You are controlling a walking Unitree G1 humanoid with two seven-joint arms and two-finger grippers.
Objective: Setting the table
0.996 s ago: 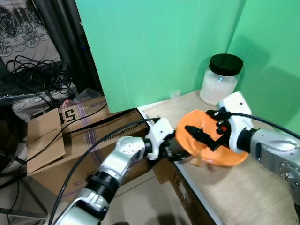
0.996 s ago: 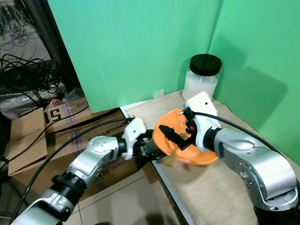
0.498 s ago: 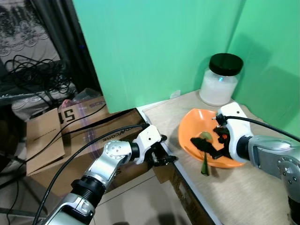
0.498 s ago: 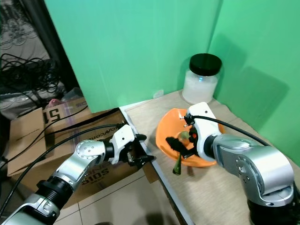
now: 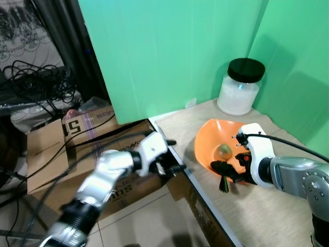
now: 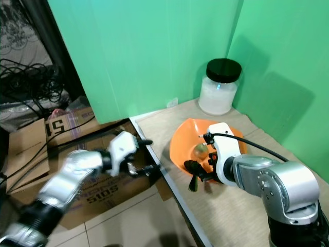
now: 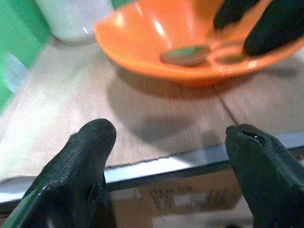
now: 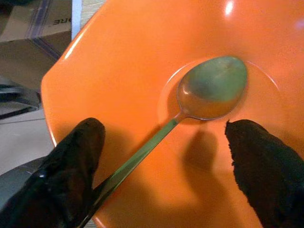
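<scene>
while the orange bowl (image 5: 226,149) sits on the table (image 5: 267,206) with a spoon (image 8: 190,107) lying in it, the right gripper (image 8: 161,166) hovers over its near rim, fingers apart; the left gripper (image 7: 166,166), fingers apart, hangs beside the table's edge, off the bowl

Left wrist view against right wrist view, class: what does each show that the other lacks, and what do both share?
The left wrist view alone takes in the white jar. The right wrist view alone takes in the spoon's handle crossing the bowl's rim. Both share the orange bowl, the spoon inside, the table edge and a cardboard box below it.
</scene>
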